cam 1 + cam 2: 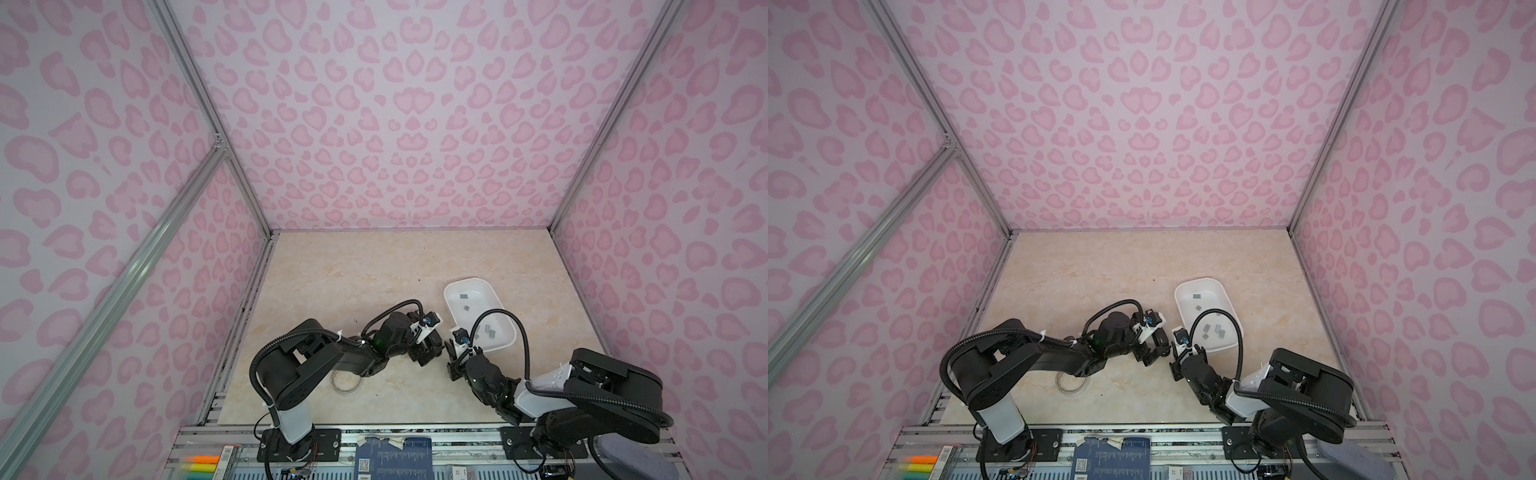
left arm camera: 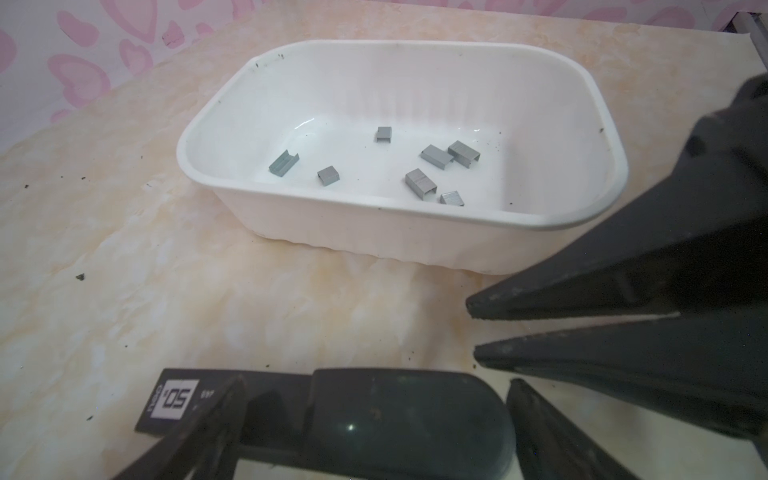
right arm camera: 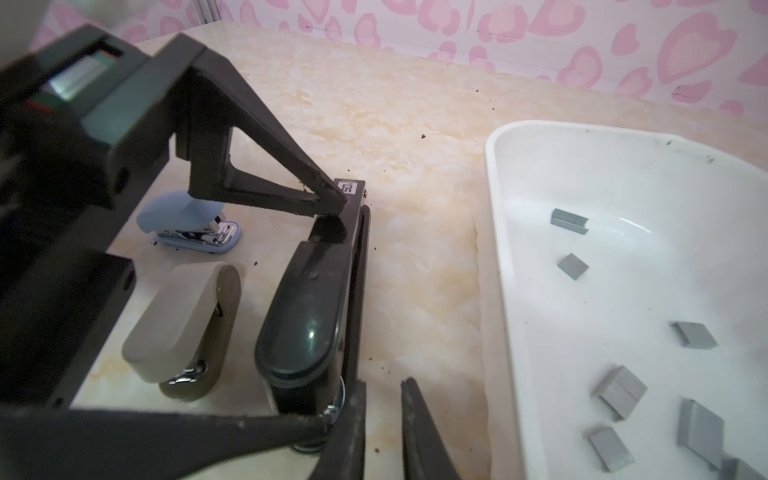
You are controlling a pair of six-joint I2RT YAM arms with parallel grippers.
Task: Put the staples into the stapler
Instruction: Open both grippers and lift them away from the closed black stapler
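A black stapler (image 2: 395, 415) (image 3: 307, 307) lies flat on the marble tabletop, beside the white tray (image 2: 187, 141) (image 3: 494, 208). My left gripper (image 2: 376, 380) (image 3: 332, 311) (image 1: 428, 353) is open and straddles the stapler lengthwise, one fingertip at each end. A thin gap shows at the rounded end. My right gripper (image 3: 382, 384) (image 2: 471, 330) (image 1: 451, 361) hovers low between stapler and tray. Its jaws stand only narrowly apart, with nothing between them, and one finger lies next to the stapler's base. Several grey staples (image 2: 419, 185) (image 3: 619, 390) (image 1: 490, 331) lie loose in the tray.
Beyond the black stapler lie a small blue stapler (image 3: 187, 226) and a beige one (image 3: 183, 324). A clear ring (image 1: 345, 380) rests on the table under the left arm. Pink patterned walls close in three sides. Marker pens (image 1: 201, 465) lie on the front rail.
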